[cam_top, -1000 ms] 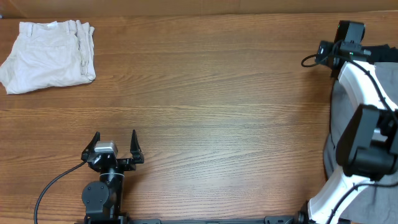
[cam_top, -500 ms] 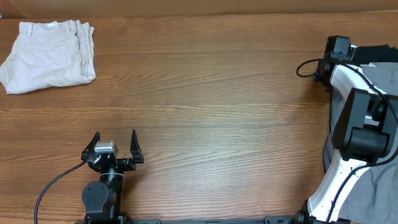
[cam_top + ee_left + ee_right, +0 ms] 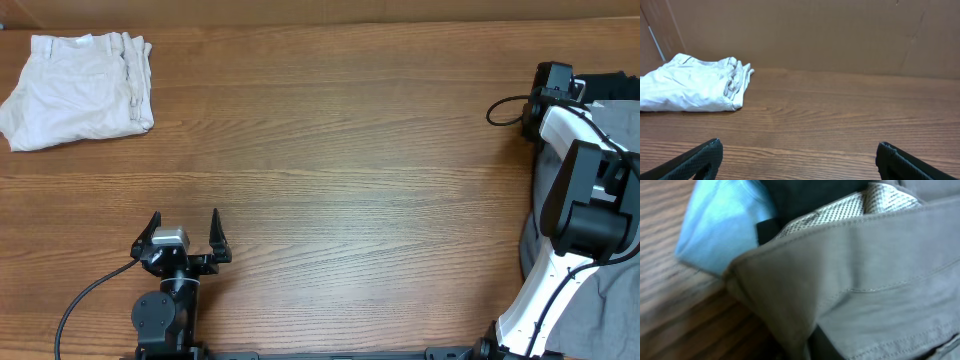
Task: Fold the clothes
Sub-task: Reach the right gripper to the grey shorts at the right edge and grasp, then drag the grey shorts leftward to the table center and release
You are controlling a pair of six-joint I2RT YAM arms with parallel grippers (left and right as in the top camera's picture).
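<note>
- Two hands. The left hand (image 3: pixel 185 235) is released, its fingers (image 3: pixel 216 228) spread wide with nothing between them. It is held up at the near edge of the table (image 3: pixel 350 180).
- In the left wrist view both fingertips (image 3: pixel 707 152) sit at the bottom corners over bare wood.
- The right hand (image 3: pixel 553 88) is at the table's far right edge, over the pile of clothes. It is closing and nearly shut, though the arm hides it from overhead.
- The right wrist view shows a thick fold of the grey shorts (image 3: pixel 865 280) close up, with a stitched seam. White mesh lining (image 3: pixel 855 205) shows above the fold.
- A black garment (image 3: pixel 805 197) lies behind the fold, and a light blue cloth (image 3: pixel 720 225) lies to its left on the wood.
- Overhead, the grey shorts (image 3: pixel 547 190) lie under the right arm at the right edge. The black garment (image 3: pixel 612 82) is at the far right.
- The cream-white shorts (image 3: pixel 80 90) are folded in the far left corner, well apart from both hands. They also show in the left wrist view (image 3: pixel 695 90).
</note>
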